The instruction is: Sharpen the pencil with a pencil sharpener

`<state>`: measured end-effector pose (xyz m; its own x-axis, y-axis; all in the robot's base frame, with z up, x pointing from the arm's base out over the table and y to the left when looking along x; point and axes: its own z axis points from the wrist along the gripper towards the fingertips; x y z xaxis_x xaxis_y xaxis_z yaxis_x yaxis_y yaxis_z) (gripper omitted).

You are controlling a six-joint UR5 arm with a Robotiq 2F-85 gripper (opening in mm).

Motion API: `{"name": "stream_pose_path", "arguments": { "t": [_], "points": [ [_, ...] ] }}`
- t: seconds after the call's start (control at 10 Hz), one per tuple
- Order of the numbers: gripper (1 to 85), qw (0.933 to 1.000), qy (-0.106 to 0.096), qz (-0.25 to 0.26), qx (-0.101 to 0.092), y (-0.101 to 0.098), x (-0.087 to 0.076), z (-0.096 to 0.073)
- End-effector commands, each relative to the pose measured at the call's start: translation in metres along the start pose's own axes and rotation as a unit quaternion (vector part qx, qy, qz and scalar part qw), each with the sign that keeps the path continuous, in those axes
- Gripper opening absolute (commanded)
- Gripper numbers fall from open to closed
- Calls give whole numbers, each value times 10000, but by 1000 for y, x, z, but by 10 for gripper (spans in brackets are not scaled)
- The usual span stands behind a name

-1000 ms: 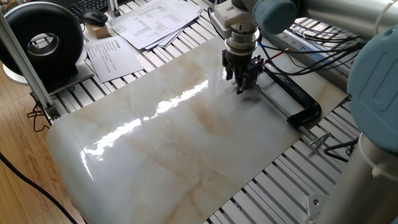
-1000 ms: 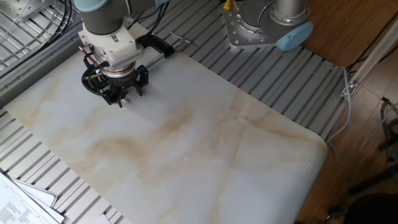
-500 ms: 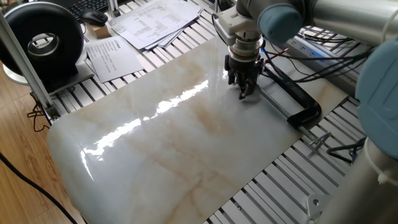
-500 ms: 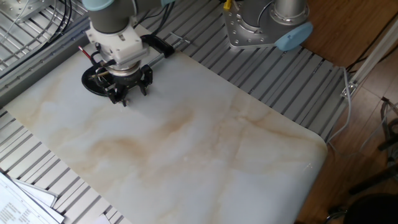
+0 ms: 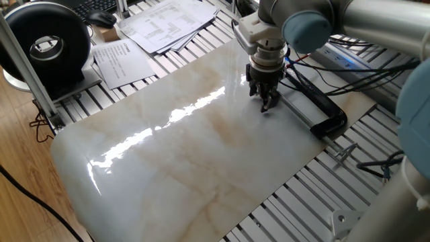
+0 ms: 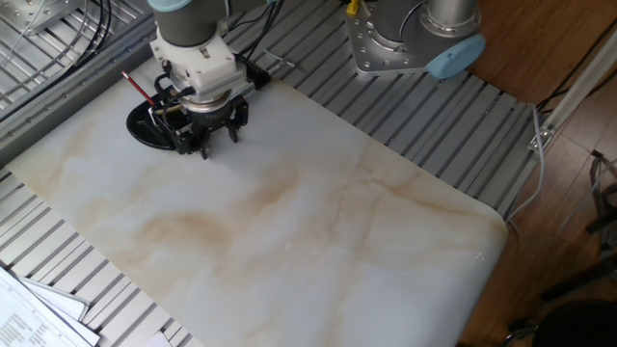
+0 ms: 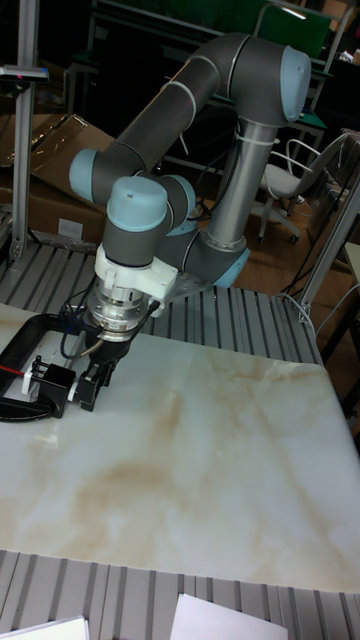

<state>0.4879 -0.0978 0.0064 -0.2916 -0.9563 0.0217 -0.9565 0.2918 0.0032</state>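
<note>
The pencil sharpener (image 7: pixel 52 385), a small black box, sits at the left end of the marble board (image 7: pixel 200 470) in the tall fixed view. A thin red pencil (image 7: pixel 14 371) sticks out of its left side; the pencil (image 6: pixel 137 85) also shows as a slanted red line in the other fixed view. My gripper (image 7: pixel 95 385) points down just right of the sharpener, fingers spread and holding nothing. It hangs low over the board's edge (image 5: pixel 267 104), and its body (image 6: pixel 207 145) hides most of the sharpener in the other fixed view.
A long black C-shaped clamp (image 5: pixel 322 107) lies along the board's edge beside the gripper. Papers (image 5: pixel 161 23) and a round black device (image 5: pixel 47 44) lie beyond the board. The robot base (image 6: pixel 415 39) stands on the slatted table. Cables (image 5: pixel 349 60) run behind the clamp.
The gripper has slid sideways along the board's edge, away from the sharpener. The sharpener and clamp have stayed in place.
</note>
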Motion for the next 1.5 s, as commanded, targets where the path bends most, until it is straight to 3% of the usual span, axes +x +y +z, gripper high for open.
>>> {"name": "stream_pose_path", "arguments": {
  "t": [0.0,0.2,0.4,0.5,0.6,0.8,1.1,1.4],
  "points": [
    [623,9998,-65,133,-112,11,-3,-11],
    [603,9998,-95,94,-169,14,-4,-21],
    [493,9997,-199,-22,-119,9,-4,-25],
    [293,9996,-236,-107,-128,5,-4,-27],
    [10,9993,-273,-141,-218,3,-2,-31],
    [10,9984,-345,-226,-387,-1,0,-43],
    [10,9986,-102,-319,-412,-21,2,-71],
    [10,9984,49,-404,-395,-30,-3,-87]
  ]
}}
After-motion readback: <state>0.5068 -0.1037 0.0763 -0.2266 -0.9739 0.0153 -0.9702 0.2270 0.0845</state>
